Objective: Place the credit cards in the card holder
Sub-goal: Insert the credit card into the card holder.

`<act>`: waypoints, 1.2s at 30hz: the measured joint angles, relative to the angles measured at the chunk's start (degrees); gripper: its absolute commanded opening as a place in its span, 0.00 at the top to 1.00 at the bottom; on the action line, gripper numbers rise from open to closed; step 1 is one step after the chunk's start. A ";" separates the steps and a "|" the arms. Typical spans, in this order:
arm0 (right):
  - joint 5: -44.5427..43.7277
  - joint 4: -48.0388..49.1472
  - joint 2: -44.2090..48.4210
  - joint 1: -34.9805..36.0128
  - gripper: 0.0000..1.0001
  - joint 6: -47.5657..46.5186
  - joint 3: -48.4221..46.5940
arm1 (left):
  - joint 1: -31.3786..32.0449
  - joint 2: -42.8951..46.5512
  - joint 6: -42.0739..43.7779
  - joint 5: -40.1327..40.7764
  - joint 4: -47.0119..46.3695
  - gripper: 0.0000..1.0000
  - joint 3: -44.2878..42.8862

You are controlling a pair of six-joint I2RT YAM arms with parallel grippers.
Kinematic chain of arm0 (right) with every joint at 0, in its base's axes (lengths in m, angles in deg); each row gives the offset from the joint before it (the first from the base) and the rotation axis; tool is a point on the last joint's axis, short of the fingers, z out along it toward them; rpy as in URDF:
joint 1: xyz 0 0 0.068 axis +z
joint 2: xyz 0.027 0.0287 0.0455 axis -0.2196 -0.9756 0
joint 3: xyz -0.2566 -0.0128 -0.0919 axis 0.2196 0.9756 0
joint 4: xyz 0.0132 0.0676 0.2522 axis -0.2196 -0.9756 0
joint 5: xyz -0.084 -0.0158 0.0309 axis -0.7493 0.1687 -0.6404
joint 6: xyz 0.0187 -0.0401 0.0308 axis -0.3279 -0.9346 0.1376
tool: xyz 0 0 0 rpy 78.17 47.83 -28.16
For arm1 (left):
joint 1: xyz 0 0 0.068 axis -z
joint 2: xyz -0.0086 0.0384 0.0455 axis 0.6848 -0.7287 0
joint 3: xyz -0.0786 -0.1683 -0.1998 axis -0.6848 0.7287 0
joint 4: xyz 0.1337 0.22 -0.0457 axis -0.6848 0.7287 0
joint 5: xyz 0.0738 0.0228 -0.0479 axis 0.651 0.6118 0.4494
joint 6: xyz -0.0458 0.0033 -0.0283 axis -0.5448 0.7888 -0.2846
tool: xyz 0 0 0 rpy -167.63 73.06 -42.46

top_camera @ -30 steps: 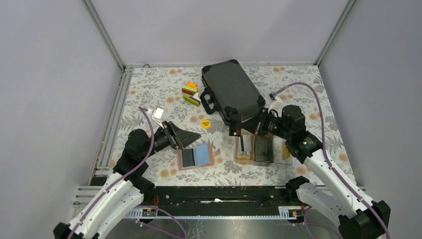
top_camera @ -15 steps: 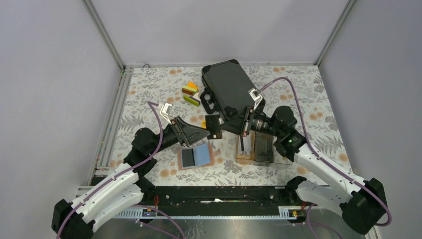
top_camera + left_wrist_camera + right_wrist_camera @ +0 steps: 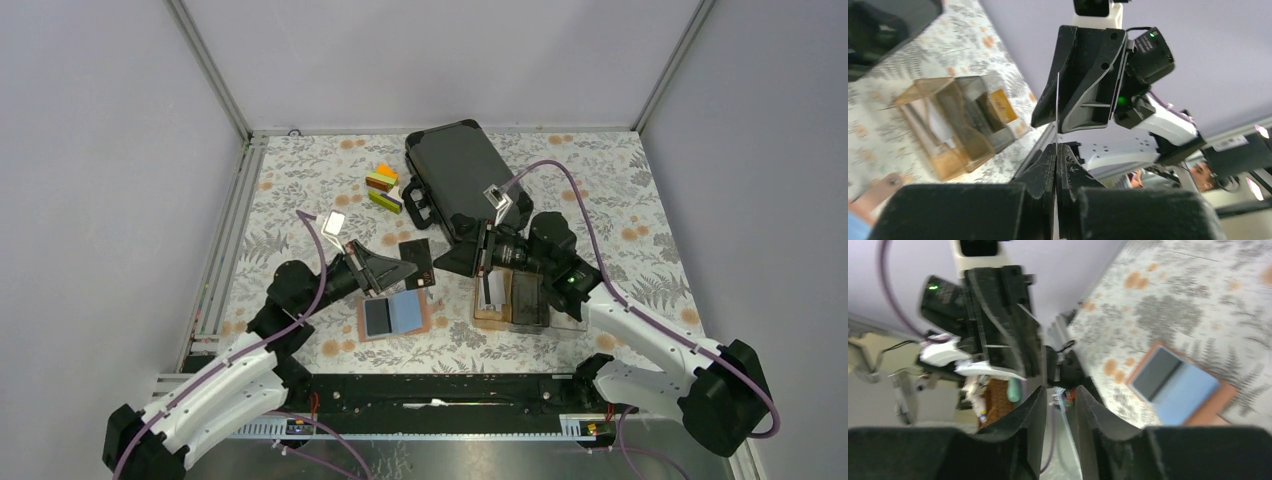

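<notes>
Centre frame, above the open card holder: dark card pinched edge-on in closed left gripper; right gripper narrowly parted, gripping nothing visible

Card holder lies open flat, salmon-pink rim, blue-grey pockets up. One dark card hangs tilted at its 1 o'clock — other cards sit at 3 o'clock.

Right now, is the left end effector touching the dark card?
Touching. The left wrist view shows the left end effector with both fingers pressed shut against the edge-on dark card.
</notes>
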 measured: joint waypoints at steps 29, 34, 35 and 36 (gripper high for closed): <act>-17.59 -15.19 -28.48 13.75 0.44 -6.40 -1.01 | -18.29 -0.11 12.85 6.25 35.69 1.00 10.51; -17.94 -14.08 -31.69 14.71 0.47 -6.14 -2.73 | -18.64 -0.11 13.00 6.01 35.76 1.00 11.08; -18.36 -14.03 -32.35 14.93 0.47 -6.14 -3.23 | -18.64 -0.09 13.03 5.99 35.74 1.00 11.15; -18.67 -14.03 -33.03 15.06 0.48 -6.14 -3.80 | -18.64 -0.09 13.03 5.97 35.74 1.00 11.15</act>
